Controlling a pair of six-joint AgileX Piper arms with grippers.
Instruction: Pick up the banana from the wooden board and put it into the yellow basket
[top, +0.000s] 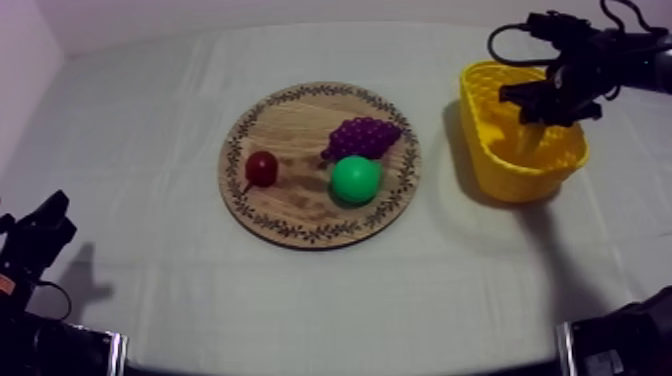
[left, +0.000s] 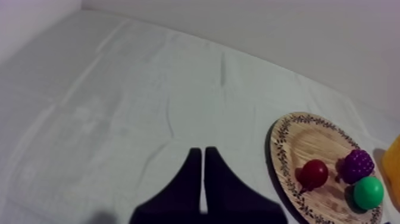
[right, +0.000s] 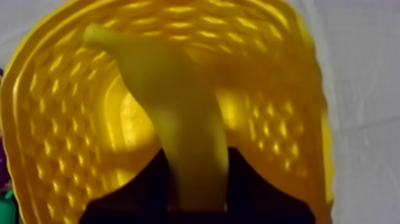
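The yellow banana (right: 178, 107) hangs between the black fingers of my right gripper (right: 196, 156), which is shut on it, its far end pointing down into the yellow basket (right: 59, 119). From above, my right gripper (top: 537, 107) is over the open top of the basket (top: 520, 180) at the right of the table. The round wooden board (top: 290, 130) lies mid-table and carries a bunch of grapes (top: 362, 137), a small red fruit (top: 262, 167) and a green round fruit (top: 356, 179). My left gripper (top: 42, 235) rests low at the left, its fingers (left: 193, 164) together as a narrow wedge, shut on nothing.
Past my left gripper (left: 204, 154) lies bare cloth, then the board (left: 297, 143) with the red fruit (left: 313, 173), the grapes (left: 359, 164) and the green fruit (left: 368, 192). An edge of the basket (left: 393, 161) shows beyond the board.
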